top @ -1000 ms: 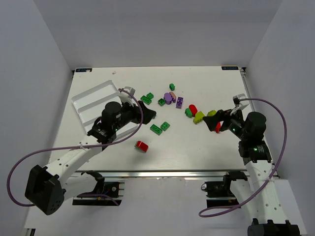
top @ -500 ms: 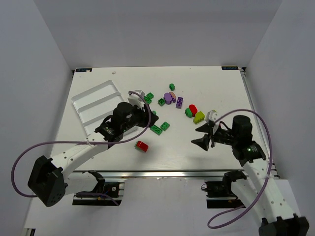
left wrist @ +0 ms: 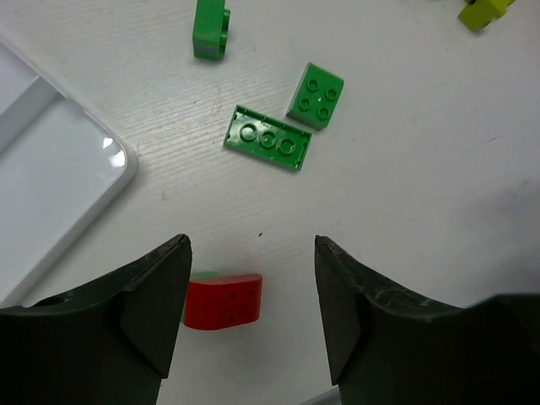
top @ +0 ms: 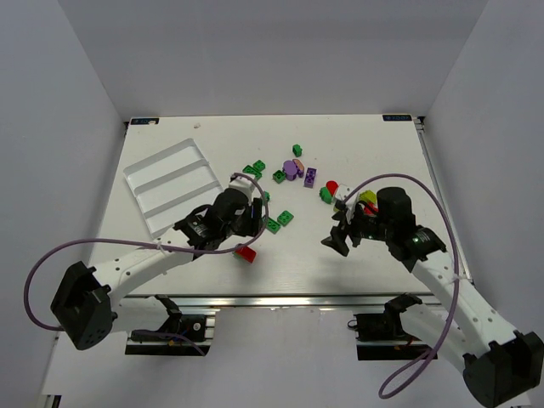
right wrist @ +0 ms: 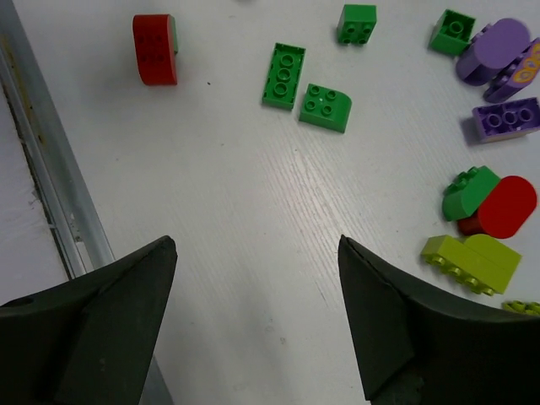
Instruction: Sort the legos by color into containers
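Observation:
A red lego [left wrist: 221,302] lies on the table low between the fingers of my left gripper [left wrist: 251,246], close to the left finger; the jaws stand apart and do not touch it. From above, that gripper [top: 252,231] hovers just over the red lego [top: 246,252]. Two green legos [left wrist: 268,139] [left wrist: 316,94] lie just beyond. My right gripper [right wrist: 255,240] is open over bare table, seen from above [top: 339,228] in front of a cluster of red [right wrist: 506,205], green [right wrist: 469,192], yellow-green [right wrist: 472,260] and purple legos [right wrist: 498,49]. The white divided tray [top: 170,183] lies at the left.
More green legos [top: 254,168] [top: 297,150] and purple ones [top: 311,177] are scattered at the table's middle back. The tray's corner [left wrist: 51,177] shows left of my left gripper. The table's near metal edge [right wrist: 51,186] runs close to the right gripper's left side.
My left gripper has moved from beside the tray nearer, down over the red lego. My right gripper has swung left, away from the yellow-green lego, to bare table.

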Robot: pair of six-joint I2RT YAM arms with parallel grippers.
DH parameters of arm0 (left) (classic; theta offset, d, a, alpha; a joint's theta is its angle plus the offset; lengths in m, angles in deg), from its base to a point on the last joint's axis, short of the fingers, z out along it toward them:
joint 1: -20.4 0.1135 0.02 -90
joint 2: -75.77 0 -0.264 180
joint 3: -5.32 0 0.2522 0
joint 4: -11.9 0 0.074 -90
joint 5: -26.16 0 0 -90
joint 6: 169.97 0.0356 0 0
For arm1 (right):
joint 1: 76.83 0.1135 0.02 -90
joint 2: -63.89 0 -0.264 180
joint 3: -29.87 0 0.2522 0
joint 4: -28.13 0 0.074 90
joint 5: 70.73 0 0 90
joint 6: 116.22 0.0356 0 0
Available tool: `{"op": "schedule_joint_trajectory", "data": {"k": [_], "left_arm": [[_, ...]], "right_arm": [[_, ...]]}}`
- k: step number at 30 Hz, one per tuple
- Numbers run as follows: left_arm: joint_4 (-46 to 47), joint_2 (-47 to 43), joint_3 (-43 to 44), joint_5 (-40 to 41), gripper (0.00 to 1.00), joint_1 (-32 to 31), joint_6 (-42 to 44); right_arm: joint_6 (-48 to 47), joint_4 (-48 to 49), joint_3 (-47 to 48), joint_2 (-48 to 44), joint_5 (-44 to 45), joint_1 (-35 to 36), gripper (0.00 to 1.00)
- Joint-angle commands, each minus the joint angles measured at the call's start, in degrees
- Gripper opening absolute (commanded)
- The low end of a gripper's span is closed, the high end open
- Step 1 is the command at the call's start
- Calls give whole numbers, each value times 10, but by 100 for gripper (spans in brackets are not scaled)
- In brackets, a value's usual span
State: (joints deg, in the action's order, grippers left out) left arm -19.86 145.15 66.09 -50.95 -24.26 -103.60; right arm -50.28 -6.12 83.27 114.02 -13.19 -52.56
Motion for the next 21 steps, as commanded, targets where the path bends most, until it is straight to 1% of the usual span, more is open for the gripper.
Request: {"op": "schedule_joint_trajectory", "data": {"k": [1,4,6,7,8,9,10,11,12,13,15,16,18,19,21], "left_arm": [[-46,17,15,47,70,-24,9],[-66,42,23,63,72,-45,11],[-90,66,33,91,74,-60,-8],[-100,73,38,142,75,-72,-54],[-126,82,43,171,77,-76,-83],[-140,84,50,187,77,-78,-111],[-174,84,53,215,77,-79,-180],[-186,76,53,223,78,-79,-212],[-196,69,51,226,78,-79,-240],[-207,61,45,232,79,-79,-293],[-209,33,32,226,80,-79,-345],[-199,25,13,211,80,-79,-391],[-187,14,-8,191,82,-81,-440],[-174,15,-25,175,82,-82,-486],[-167,29,-33,166,82,-92,-521]], "right_arm": [[-15,8,-12,-39,26,4,82],[-34,-3,-10,-48,31,4,83],[-39,-12,-9,-50,36,5,84],[-36,-12,-9,-51,40,6,84],[-30,-10,-9,-51,47,6,84],[-28,-8,-9,-53,57,10,84],[-27,-7,-9,-56,62,13,86],[-26,-5,-9,-58,68,17,86],[-23,-1,-11,-65,81,24,86],[-22,2,-13,-70,86,27,86],[-19,7,-17,-80,95,35,86],[-19,8,-21,-83,98,38,86],[-20,8,-25,-87,105,45,86],[-20,7,-26,-87,108,47,86],[-21,6,-29,-89,115,53,86]]}}
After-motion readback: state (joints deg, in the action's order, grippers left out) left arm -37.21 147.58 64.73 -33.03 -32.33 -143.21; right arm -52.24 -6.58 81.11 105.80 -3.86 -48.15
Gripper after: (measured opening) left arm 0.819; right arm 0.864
